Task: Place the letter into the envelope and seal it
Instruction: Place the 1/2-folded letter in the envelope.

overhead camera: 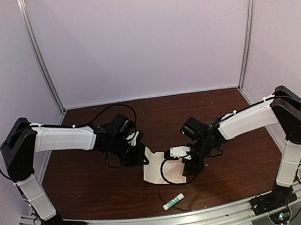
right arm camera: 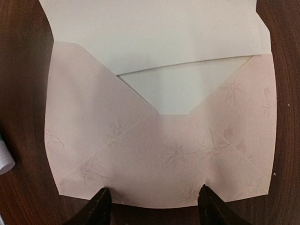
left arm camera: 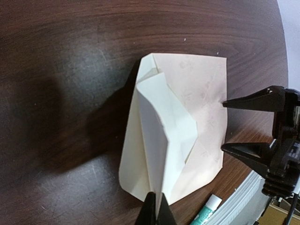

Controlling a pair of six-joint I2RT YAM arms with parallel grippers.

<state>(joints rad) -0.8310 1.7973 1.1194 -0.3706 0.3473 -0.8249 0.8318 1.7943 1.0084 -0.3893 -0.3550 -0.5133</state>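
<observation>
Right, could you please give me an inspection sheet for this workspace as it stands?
Surface: dark wood-grain table, a few pale specks.
Job's things: envelope lies flat with its flap open; letter shows in the pocket's V opening.
Clutter: glue stick lying near the table's front edge, apart from the envelope.
Grippers: left gripper shut on the letter; right gripper open, fingertips at the envelope's near edge.
Cables: black cables loop from both wrists, one crossing the envelope in the top view.
Surroundings: pale walls, metal corner posts, rail at the front.
</observation>
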